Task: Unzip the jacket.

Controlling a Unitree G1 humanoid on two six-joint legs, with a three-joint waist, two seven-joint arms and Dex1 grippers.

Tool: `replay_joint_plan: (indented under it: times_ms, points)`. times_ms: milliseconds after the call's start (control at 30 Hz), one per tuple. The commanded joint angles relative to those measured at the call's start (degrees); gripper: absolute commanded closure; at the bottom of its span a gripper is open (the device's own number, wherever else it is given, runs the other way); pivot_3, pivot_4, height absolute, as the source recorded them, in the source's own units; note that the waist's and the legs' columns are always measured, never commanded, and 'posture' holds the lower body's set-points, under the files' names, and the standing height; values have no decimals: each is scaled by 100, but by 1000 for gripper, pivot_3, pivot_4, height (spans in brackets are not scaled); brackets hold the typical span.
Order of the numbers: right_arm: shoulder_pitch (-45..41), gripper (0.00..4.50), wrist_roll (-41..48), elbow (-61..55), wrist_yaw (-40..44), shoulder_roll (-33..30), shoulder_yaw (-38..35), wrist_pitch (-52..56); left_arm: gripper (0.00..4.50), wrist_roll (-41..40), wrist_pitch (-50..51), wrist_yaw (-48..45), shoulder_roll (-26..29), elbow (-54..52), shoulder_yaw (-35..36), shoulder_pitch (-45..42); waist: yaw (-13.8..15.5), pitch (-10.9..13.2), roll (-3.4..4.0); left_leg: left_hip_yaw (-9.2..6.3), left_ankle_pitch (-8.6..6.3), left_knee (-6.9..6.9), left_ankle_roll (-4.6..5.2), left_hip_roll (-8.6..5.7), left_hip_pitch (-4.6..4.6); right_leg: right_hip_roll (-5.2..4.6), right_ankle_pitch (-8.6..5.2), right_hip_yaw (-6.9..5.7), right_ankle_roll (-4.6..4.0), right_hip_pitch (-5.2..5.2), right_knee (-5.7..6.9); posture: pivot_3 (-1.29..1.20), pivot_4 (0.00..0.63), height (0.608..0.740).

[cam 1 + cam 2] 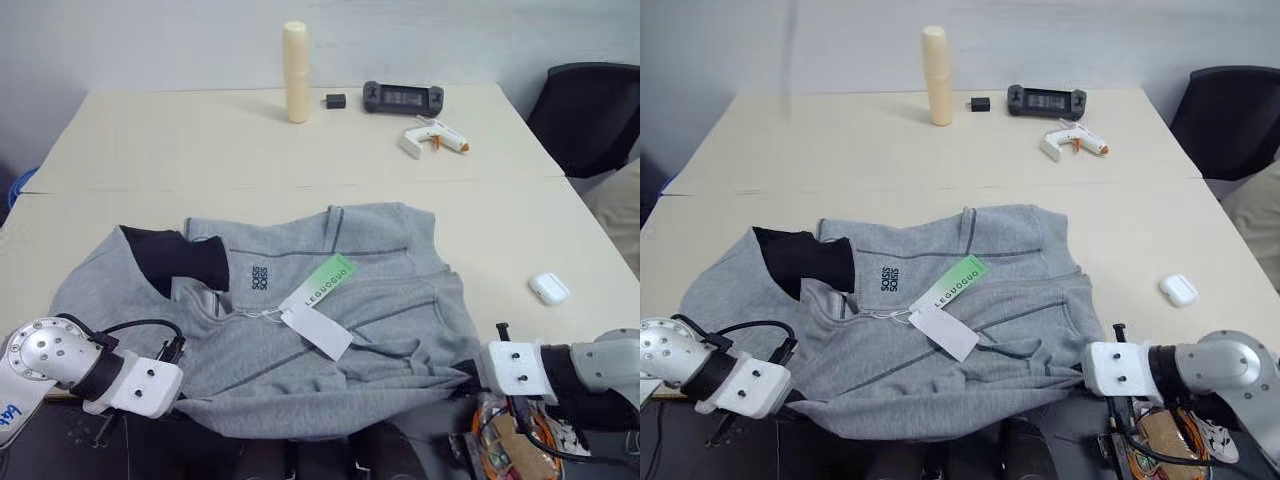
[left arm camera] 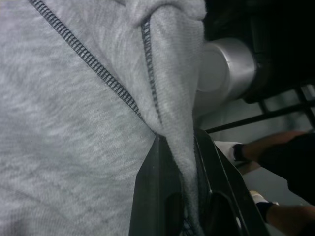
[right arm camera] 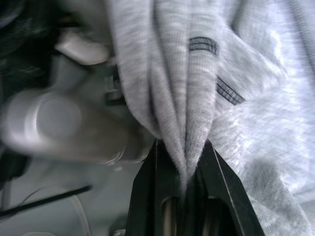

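Observation:
The light grey fleece jacket [image 1: 300, 350] lies spread on the table's near half, its near side hanging over the front edge. Its dark navy lining [image 1: 175, 258] shows at the collar on the left. A small dark logo [image 1: 260, 277] and a green-and-white hang tag [image 1: 318, 312] sit on the chest. My left gripper [image 2: 181, 164] is shut on a fold of the jacket's grey fabric at the lower left corner [image 1: 185, 385]. At the lower right corner, my right gripper [image 3: 182, 164] is shut on a bunched fold of the jacket [image 1: 462, 375].
On the beige table [image 1: 150, 150], far behind the jacket, stand a cream bottle [image 1: 296, 72], a small black block [image 1: 335, 101], a black controller [image 1: 403, 97] and a white glue gun [image 1: 432, 135]. A white earbud case [image 1: 548, 288] lies right of the jacket. A black chair [image 1: 590, 110] stands at the far right.

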Motion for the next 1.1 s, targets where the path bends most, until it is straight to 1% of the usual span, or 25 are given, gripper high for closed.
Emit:
replay_joint_plan:
  times_ms: [33, 67, 167, 233, 300, 333, 367, 400, 433, 467, 500, 533, 567, 633, 700, 767, 800, 900, 1033, 1100]
  points:
    - [84, 3550, -329, -52, -352, 40, -452, 283, 3861, 91, 680, 487, -197, -275, -63, -44, 31, 0, -1, 5, 3, 2, 7, 1, -14, 1, -2, 1, -4, -16, 6, 0, 150, 740]
    - [183, 3233, -333, -76, -309, 22, -581, 323, 3620, 85, 831, 564, -236, -347, -71, -40, 57, 0, -1, 7, 17, 0, 27, 0, -23, 3, -2, 1, -4, -26, 5, 0, 150, 740]
    - [516, 2302, -219, -203, -30, -21, -1080, 423, 2758, 95, 1078, 593, -221, -568, 23, 171, 120, 0, 0, 11, 18, 2, 27, 2, -30, 15, -4, -3, -6, -29, 1, 0, 150, 740]
    - [716, 1586, 87, -331, 335, 13, -1632, 519, 2123, -140, 1238, 341, -127, -722, 320, 506, 121, -1, -2, 15, 20, 11, 32, 1, -28, 16, -4, -1, -6, -25, 2, 0, 150, 740]
    - [840, 916, 581, -525, 780, 56, -2235, 697, 1523, -606, 1630, 14, -42, -812, 787, 739, 114, 0, -3, 14, 19, 23, 34, 4, -25, 17, -3, 0, -5, -20, 7, 0, 150, 740]
    - [662, 916, 1111, -690, 911, -11, -2533, 1036, 1523, -1271, 2055, -520, 111, -717, 1265, 657, 99, -3, -10, 14, 18, 23, 36, 6, -25, 18, -3, 0, -5, -20, 6, 0, 150, 740]
    - [530, 881, 1484, -806, 986, -62, -2739, 1291, 1078, -1746, 2349, -898, 226, -646, 1606, 597, 92, -3, -13, 10, 14, 21, 39, 10, -15, 17, -3, -2, -5, -11, 5, 0, 150, 740]
    - [216, 881, 1832, -899, 848, -134, -2696, 1512, 1036, -2344, 2758, -1228, 410, -466, 1810, 242, 75, -1, -15, 6, 10, 22, 36, 10, -19, 16, -4, -2, -6, -16, 8, 0, 150, 740]
    - [-66, 881, 2105, -976, 684, -160, -2583, 1719, 1036, -2790, 3092, -1362, 542, -325, 1876, -121, 77, -1, -15, -3, 11, 26, 29, 17, -26, 17, -6, -7, -11, -20, 10, 0, 150, 740]
    - [-264, 881, 2247, -1010, 572, -169, -2481, 1868, 1036, -3029, 3318, -1382, 620, -246, 1853, -388, 79, -1, -14, -13, 13, 32, 25, 18, -28, 17, -7, -13, -12, -19, 12, 0, 150, 740]
    - [-712, 881, 2287, -1099, 178, 9, -1969, 1980, 1036, -3278, 3566, -1316, 636, 17, 1608, -983, 80, -3, -11, -17, 14, 32, 23, 18, -30, 14, -7, -14, -13, -20, 9, 0, 150, 740]
    - [-1092, 881, 2077, -1160, -207, 214, -1394, 2023, 1036, -3330, 3669, -1236, 605, 255, 1328, -1466, 75, -9, -5, -22, 12, 28, 20, 16, -26, 13, -8, -14, -15, -14, 6, 0, 150, 740]
    - [-1497, 881, 1707, -1180, -608, 495, -708, 2007, 1036, -3193, 3622, -1203, 552, 499, 988, -1922, 68, -15, -7, -21, 8, 26, 16, 14, -17, 12, -12, -14, -20, -6, 5, 0, 150, 740]
    - [-2133, 881, 1096, -1111, -1241, 1072, 382, 2060, 1036, -2743, 3351, -1192, 421, 815, 365, -2575, 56, -17, -9, -12, 12, 13, 8, 10, -21, 17, -14, -12, -24, -18, 9, 0, 150, 740]
    - [-2560, 881, 691, -942, -1664, 1581, 1125, 2165, 1036, -2430, 3182, -1252, 297, 982, -141, -3069, 46, -16, -9, 18, 27, 13, 4, 4, -32, 27, -15, -1, -25, -47, 30, 0, 150, 740]
    - [-2857, 881, 30, -602, -1944, 1979, 1914, 2002, 1036, -2160, 3048, -1341, 101, 1145, -629, -3576, 46, -16, -18, 36, 29, 14, 3, 5, -45, 48, -15, -12, -24, -70, 64, 0, 150, 740]
    - [-2939, 881, -178, -481, -2012, 2099, 2155, 1937, 1036, -2064, 3002, -1371, 25, 1220, -806, -3765, 52, -16, -18, 40, 28, 29, 2, 11, -48, 74, -16, -21, -24, -71, 65, 0, 150, 740]
    - [-3050, 881, -598, -182, -2042, 2397, 2750, 1746, 1036, -1788, 2878, -1342, -272, 1503, -1232, -4294, 82, -15, -19, 42, 23, 47, 8, 11, -56, 79, -16, -15, -22, -74, 67, 0, 150, 740]
    - [-3005, 881, -546, -158, -1947, 2767, 3076, 1795, 1036, -1448, 2691, -1360, -567, 1831, -1622, -4773, 71, -17, -23, 40, 21, 60, 15, 10, -58, 76, -16, -11, -17, -73, 72, 0, 150, 740]
    - [-3052, 881, -748, -91, -1960, 2842, 3249, 1682, 1036, -1338, 2601, -1398, -658, 1962, -1732, -4913, 68, -17, -23, 39, 21, 61, 15, 11, -58, 76, -15, -11, -16, -73, 92, 0, 150, 740]
